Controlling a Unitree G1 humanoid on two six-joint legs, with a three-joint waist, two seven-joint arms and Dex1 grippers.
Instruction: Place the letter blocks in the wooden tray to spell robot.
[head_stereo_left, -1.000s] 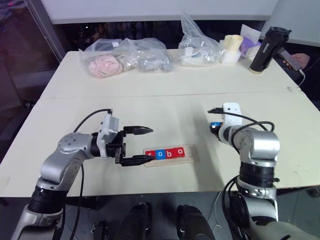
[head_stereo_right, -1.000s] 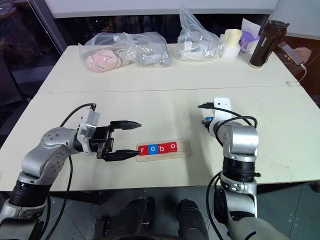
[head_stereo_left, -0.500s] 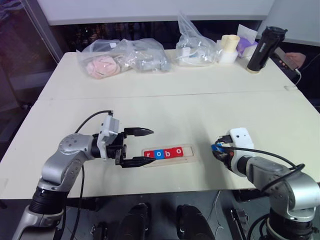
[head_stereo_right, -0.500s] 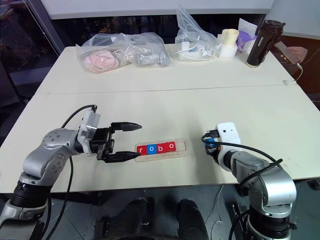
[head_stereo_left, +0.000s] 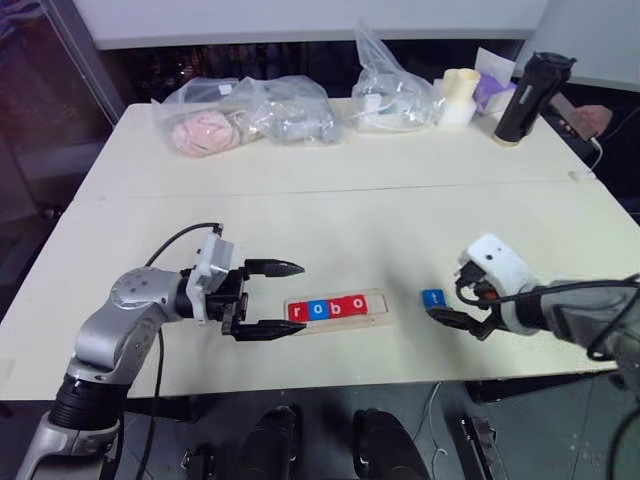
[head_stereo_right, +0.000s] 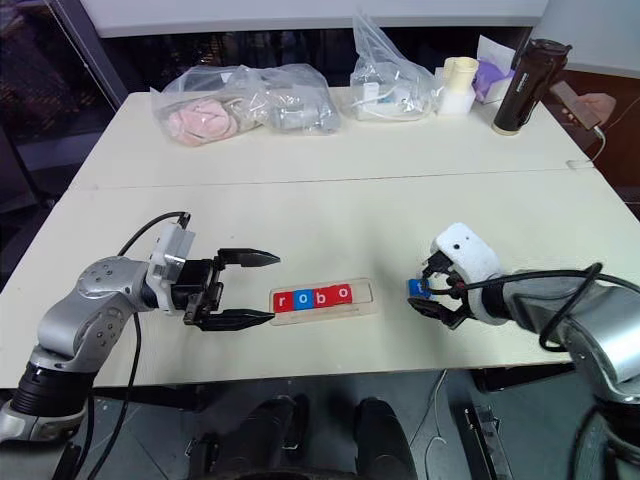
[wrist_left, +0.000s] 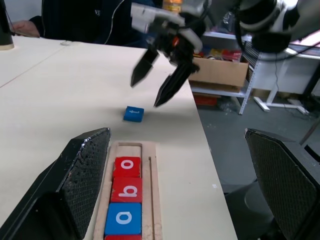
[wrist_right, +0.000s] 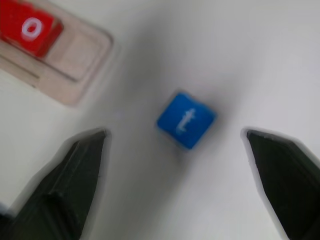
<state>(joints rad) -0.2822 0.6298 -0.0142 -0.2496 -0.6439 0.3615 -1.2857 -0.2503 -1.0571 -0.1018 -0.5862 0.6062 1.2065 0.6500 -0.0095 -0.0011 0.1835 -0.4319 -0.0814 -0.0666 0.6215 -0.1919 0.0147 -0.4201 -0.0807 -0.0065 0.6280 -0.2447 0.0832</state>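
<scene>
Landmark: the wooden tray (head_stereo_left: 337, 309), lying near the front edge of the tabletop (head_stereo_left: 330, 210).
Tray contents: four letter blocks (head_stereo_left: 327, 308) sit in a row reading r, o, b, o; the slot at the tray's right end is bare wood, likely kept for the last letter.
Loose block: the blue t block (head_stereo_left: 433, 298) lies flat on the tabletop just off the tray's right end, apart from it and slightly askew to it.
Right pincer (head_stereo_right: 437, 297): fingers spread wide with the t block between and below them, gripping nothing; the spread comes from a fresh letting-go.
Left pincer (head_stereo_left: 272, 299): wide open and empty, pointing sideways at the tray's left end, one finger tip close by the r; probably waiting there to steady the tray, though touch is unclear.
Progress: four of five letters seated, by my reading.
Hard to make out: the r is partly cut off in the left wrist view; the right wrist view is smeared, so the t's tilt is uncertain.
Far from the tray: plastic bags (head_stereo_left: 245, 112) and a dark bottle (head_stereo_left: 526, 99) at the tabletop's back edge; bag contents unclear.
</scene>
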